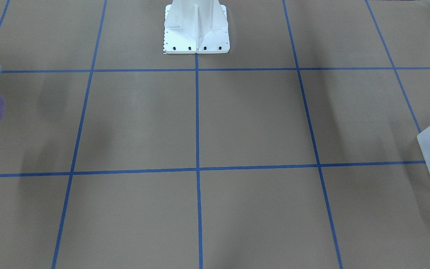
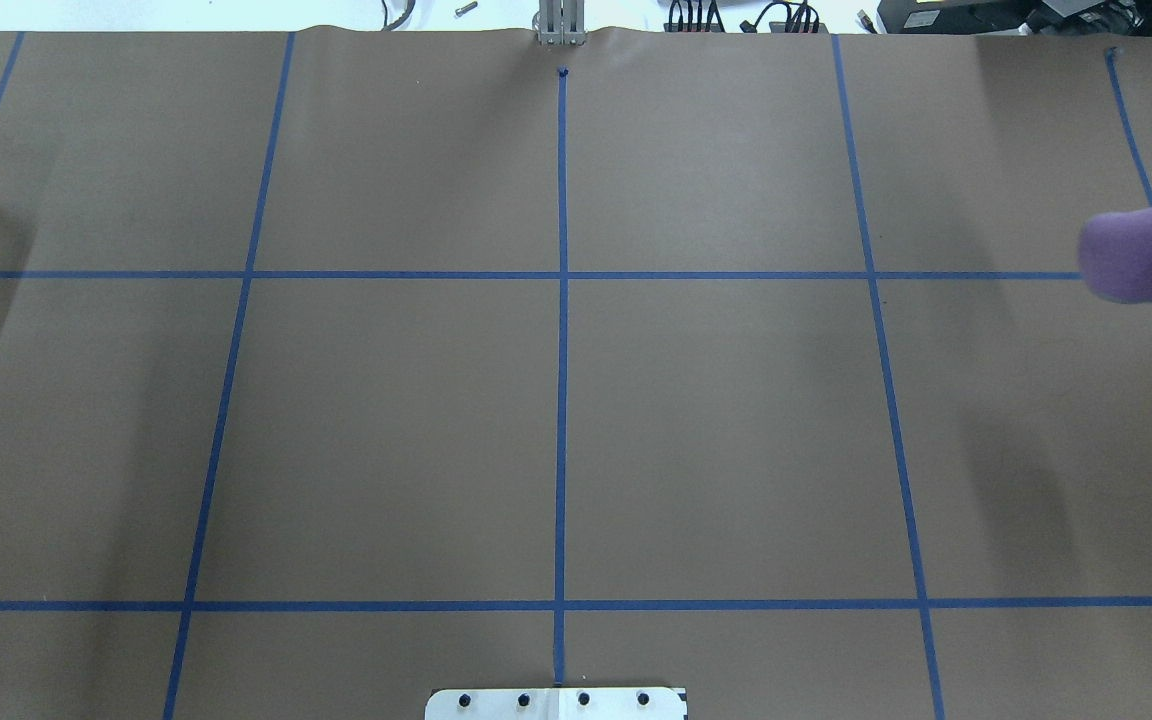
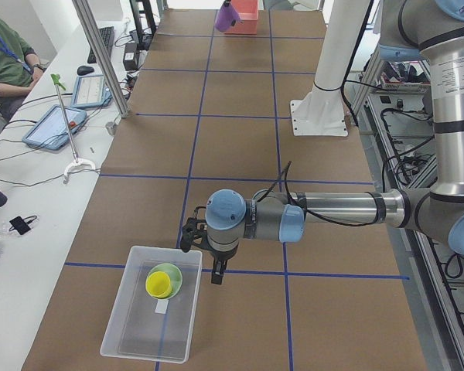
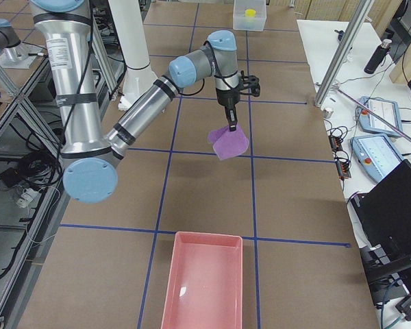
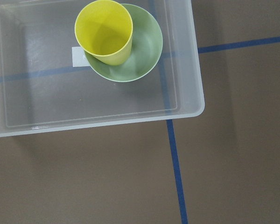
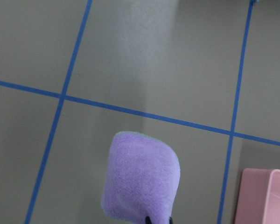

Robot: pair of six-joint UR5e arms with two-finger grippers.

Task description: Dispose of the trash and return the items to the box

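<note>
The yellow cup [image 5: 104,31] stands in the mint-green bowl [image 5: 142,53], inside the frosted box [image 5: 196,95] at my left end of the table. The exterior left view shows the cup [image 3: 158,284] and the box [image 3: 131,332] too. My left gripper [image 3: 207,259] hovers beside the box's edge; I cannot tell if it is open or shut. My right gripper [image 4: 231,118] is shut on the purple cloth [image 4: 228,142], which hangs from it above the table. The cloth [image 6: 142,175] fills the lower right wrist view.
A pink bin [image 4: 205,284] stands at my right end of the table, with its corner [image 6: 263,196] in the right wrist view. The robot's white base [image 1: 196,30] is at the table's near edge. Operators' tablets and cables lie past the far edge.
</note>
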